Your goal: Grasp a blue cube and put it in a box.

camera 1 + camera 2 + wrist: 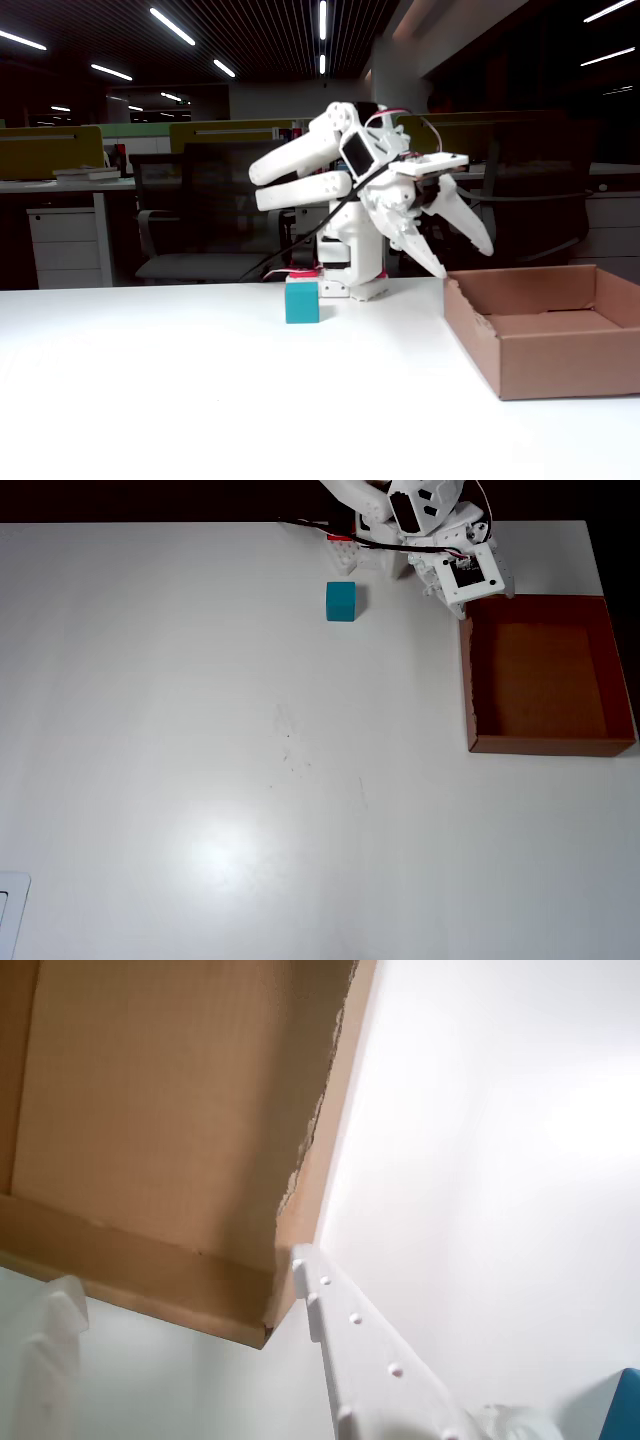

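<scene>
Spread, empty fingers (440,262) hover at the box (560,345) corner, blue cube (302,301) well apart.

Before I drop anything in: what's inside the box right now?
Nothing visible: the box shows only bare cardboard floor in the overhead view. Its corner nearest the arm is hidden under the gripper. The blue cube sits on the table outside it.

blue cube (628,1405) probably edge-cropped

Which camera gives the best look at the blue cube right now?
The overhead view: the blue cube sits whole on the bare table, clear of the arm. The fixed view shows its front near the robot's base; the wrist view catches only a sliver at its edge.
</scene>
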You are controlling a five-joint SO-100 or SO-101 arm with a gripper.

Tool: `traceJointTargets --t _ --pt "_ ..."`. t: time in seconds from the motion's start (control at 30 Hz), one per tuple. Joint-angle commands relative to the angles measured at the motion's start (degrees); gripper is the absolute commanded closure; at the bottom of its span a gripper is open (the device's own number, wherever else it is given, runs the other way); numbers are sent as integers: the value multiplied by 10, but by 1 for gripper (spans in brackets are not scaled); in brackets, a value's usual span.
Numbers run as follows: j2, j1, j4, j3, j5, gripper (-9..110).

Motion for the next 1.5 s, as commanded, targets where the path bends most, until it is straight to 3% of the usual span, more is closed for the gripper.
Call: traceJointTargets --t 0.0,0.67,1.17,1.47 --pt "2 2 20 -71 -8 74" --pt "-40 208 199 -286 -180 73" --pt "-287 358 260 -413 -270 75" --pt "-387 503 282 -445 -403 75"
